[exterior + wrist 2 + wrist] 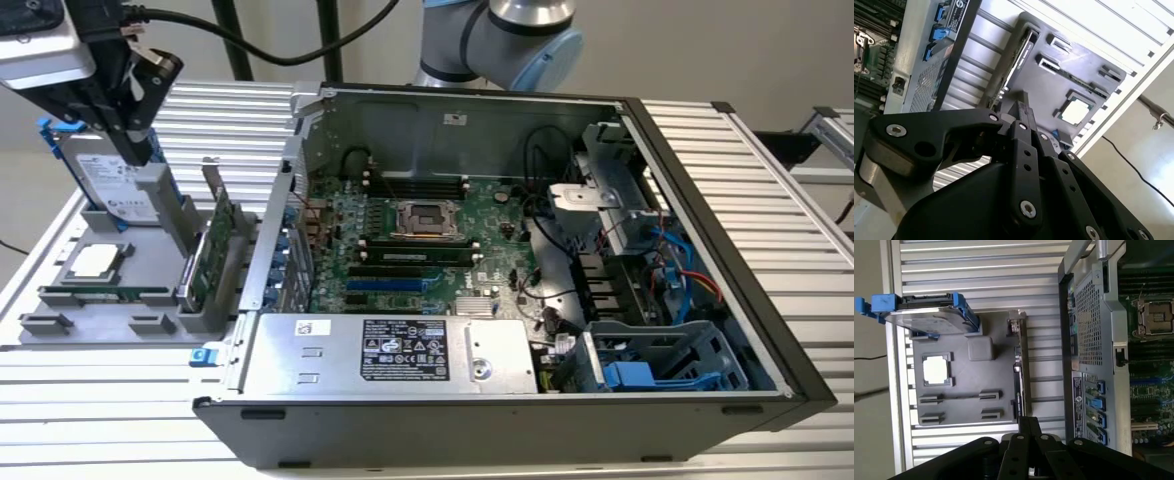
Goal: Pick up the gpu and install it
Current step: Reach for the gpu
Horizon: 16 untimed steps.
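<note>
At the exterior view's far left, your jaws hang closed and empty over the gray tray (94,328) that holds the hard drive (114,180). Right of that, the gpu (207,250) stands on edge in the tray's slot, just beside the open computer case (467,425).

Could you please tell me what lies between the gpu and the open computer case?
Nothing: in the first wrist view only a bare strip of slatted table separates the gpu, standing on edge, from the computer case.
</note>
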Each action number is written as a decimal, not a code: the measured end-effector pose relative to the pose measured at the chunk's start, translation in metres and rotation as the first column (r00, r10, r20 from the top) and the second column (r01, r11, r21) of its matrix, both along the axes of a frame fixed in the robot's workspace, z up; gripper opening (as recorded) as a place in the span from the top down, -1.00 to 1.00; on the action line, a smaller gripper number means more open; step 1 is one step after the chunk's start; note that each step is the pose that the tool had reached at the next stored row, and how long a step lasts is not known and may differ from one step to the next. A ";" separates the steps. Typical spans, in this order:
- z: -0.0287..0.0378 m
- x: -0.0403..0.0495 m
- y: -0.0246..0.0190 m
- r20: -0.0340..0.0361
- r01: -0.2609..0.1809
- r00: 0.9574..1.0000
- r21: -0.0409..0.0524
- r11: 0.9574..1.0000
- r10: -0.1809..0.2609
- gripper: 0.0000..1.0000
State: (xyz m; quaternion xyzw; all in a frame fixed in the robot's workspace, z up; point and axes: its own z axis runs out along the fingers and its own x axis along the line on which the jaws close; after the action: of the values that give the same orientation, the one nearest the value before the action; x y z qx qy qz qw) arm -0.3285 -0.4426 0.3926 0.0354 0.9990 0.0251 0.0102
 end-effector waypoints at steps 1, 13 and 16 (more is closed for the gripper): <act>0.0000 0.0000 -0.0008 0.000 0.000 1.000 0.000 1.000 0.000 1.00; 0.0000 0.0000 -0.0090 0.000 0.000 1.000 0.000 1.000 0.000 1.00; 0.0000 0.0000 -0.0108 0.000 0.000 1.000 0.000 1.000 0.000 1.00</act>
State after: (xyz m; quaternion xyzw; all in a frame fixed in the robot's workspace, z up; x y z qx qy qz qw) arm -0.3285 -0.4534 0.3926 0.0354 0.9990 0.0251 0.0103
